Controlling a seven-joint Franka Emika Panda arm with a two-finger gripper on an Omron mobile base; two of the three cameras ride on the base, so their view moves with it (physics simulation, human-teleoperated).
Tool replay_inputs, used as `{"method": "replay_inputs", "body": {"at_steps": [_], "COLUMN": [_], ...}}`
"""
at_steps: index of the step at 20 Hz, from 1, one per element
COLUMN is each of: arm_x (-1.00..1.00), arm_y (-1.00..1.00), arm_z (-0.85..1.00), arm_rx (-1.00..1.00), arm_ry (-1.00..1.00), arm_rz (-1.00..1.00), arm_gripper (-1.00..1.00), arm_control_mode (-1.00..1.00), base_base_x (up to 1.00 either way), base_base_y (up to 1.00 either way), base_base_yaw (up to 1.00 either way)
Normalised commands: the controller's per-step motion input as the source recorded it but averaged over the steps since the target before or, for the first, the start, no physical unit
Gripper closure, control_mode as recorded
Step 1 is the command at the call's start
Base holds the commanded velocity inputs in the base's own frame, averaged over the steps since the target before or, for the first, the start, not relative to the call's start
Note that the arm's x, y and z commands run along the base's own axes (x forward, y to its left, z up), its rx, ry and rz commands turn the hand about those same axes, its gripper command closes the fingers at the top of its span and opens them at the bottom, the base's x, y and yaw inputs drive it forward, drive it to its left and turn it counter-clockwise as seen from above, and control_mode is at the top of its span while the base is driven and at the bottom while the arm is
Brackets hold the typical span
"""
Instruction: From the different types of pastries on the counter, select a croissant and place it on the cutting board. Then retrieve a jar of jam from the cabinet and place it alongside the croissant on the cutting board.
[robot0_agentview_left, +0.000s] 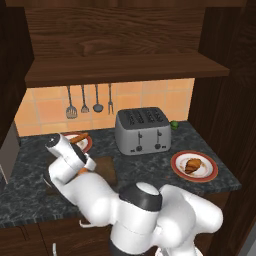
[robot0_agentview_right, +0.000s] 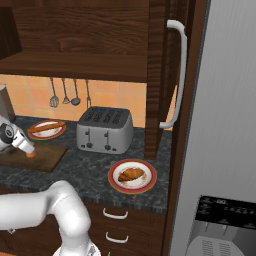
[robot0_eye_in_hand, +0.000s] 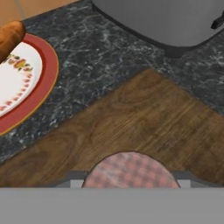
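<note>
Orange jar of jam (robot0_agentview_right: 31, 154) clamped in gripper (robot0_agentview_right: 28, 150), low over the cutting board (robot0_agentview_right: 40, 159); checkered lid (robot0_eye_in_hand: 130, 170) nearest the hand camera. Bread stick (robot0_agentview_right: 46, 127) on plate (robot0_agentview_right: 46, 134) beyond. Croissant (robot0_agentview_left: 193, 165) on far right plate (robot0_agentview_left: 178, 166) past toaster (robot0_agentview_left: 143, 131)

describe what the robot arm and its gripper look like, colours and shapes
The arm is glossy white with rounded, bulbous segments and dark grey-black bands at the joints. The hand narrows to a white wrist with a dark ring, ending in the gripper. No cables are visible.
</note>
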Motion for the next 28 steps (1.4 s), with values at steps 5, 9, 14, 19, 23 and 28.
{"method": "replay_inputs", "body": {"at_steps": [5, 9, 14, 19, 23, 28], "arm_x": [0.0, 0.0, -0.34, -0.99, -1.0, -0.93], "arm_y": [-0.02, 0.0, 0.01, -0.02, 0.0, -0.17], "arm_z": [0.0, 0.0, 0.1, 0.69, 0.98, 0.16], "arm_rx": [0.0, 0.0, -0.01, -0.06, -0.09, -0.04], "arm_ry": [0.0, 0.0, -0.08, -0.11, -0.17, -0.1], "arm_rz": [0.0, 0.0, 0.0, 0.0, 0.03, 0.05], "arm_gripper": [1.0, -1.0, -1.0, -1.0, -1.0, -1.0], "arm_control_mode": [-1.0, -1.0, -1.0, -1.0, -1.0, -1.0], "base_base_x": [0.0, 0.0, 0.0, 0.0, 0.0, 0.0], "base_base_y": [0.0, 0.0, 0.0, 0.0, 0.0, 0.0], "base_base_yaw": [0.0, 0.0, 0.0, 0.0, 0.0, 0.0]}}
